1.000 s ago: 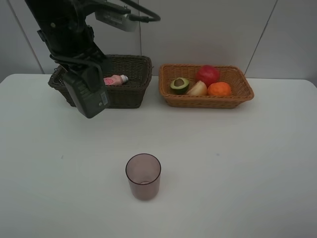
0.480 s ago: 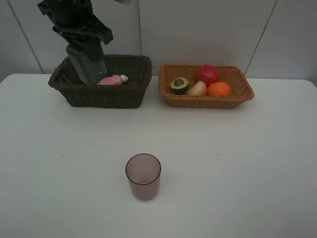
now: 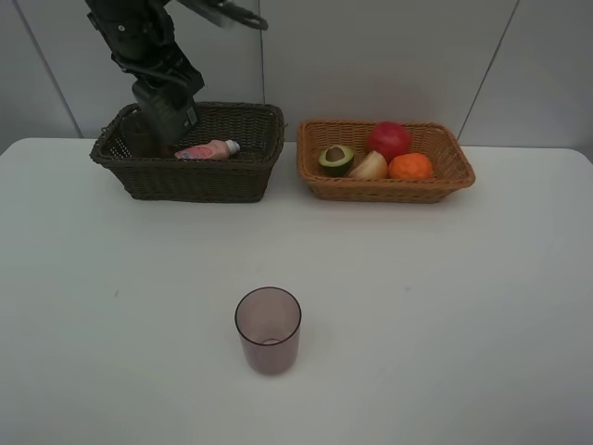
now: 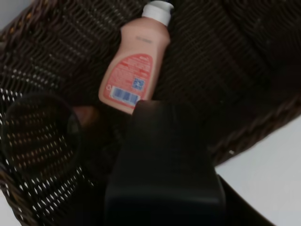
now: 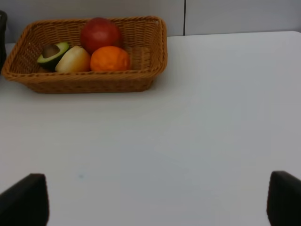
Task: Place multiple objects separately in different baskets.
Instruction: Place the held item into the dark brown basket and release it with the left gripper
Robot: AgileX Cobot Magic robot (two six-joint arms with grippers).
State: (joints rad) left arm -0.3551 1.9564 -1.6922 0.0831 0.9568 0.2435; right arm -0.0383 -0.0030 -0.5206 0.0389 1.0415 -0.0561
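Observation:
My left gripper (image 3: 159, 93) reaches down into the dark brown basket (image 3: 243, 176), shut on the dark object (image 3: 170, 121). That object (image 4: 160, 165) fills the middle of the left wrist view and hides the fingers. Beside it in the basket lie the small pink bottle (image 3: 209, 149) (image 4: 136, 75) and a translucent cup (image 4: 40, 132). Another brownish-pink cup (image 3: 268, 329) stands upright on the table. The light tan basket (image 3: 445, 185) (image 5: 155, 52) holds the apple (image 3: 388, 139), avocado half (image 3: 336, 158), peach-coloured fruit (image 3: 370, 166) and tangerine (image 3: 410, 167). My right gripper (image 5: 154, 200) is open over bare table.
The white table (image 3: 463, 306) stretches wide around the standing cup. Both baskets stand side by side along the back edge, close to the grey wall panels (image 3: 389, 56).
The left arm carried the dark object from in front of the dark basket up and back, then down inside it. Nothing else moved.

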